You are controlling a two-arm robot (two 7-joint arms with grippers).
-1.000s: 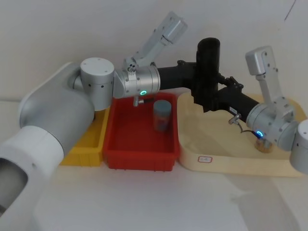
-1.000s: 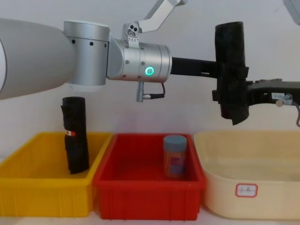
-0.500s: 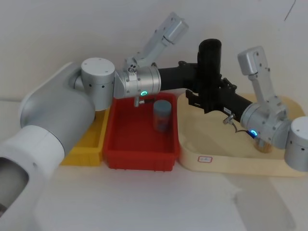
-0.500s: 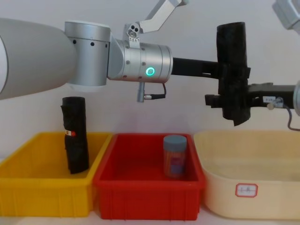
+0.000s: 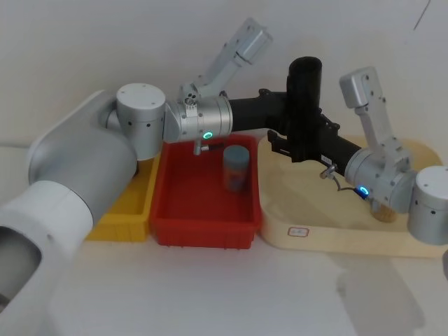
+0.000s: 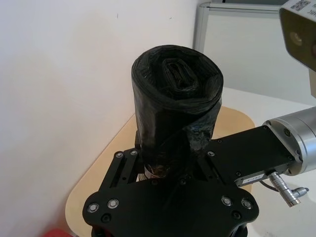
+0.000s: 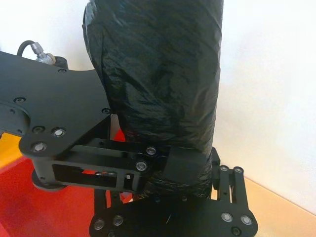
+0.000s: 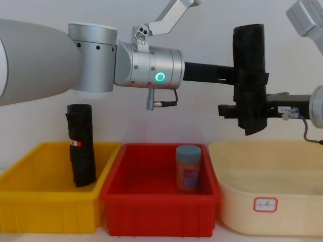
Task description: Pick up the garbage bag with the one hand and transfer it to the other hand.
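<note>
We hold the bag [image 8: 249, 75] upright, high above the cream tray [image 8: 272, 222], so both hands can reach it. Our left gripper [image 8: 237, 75] squeezes it around the middle. Our right gripper [image 8: 246, 109] sits lower around it; we cannot tell whether it grips yet.

Light is soft, even and bright. Faint shadows fall on the table [image 5: 294, 294]. The wrist views are sharp.
</note>
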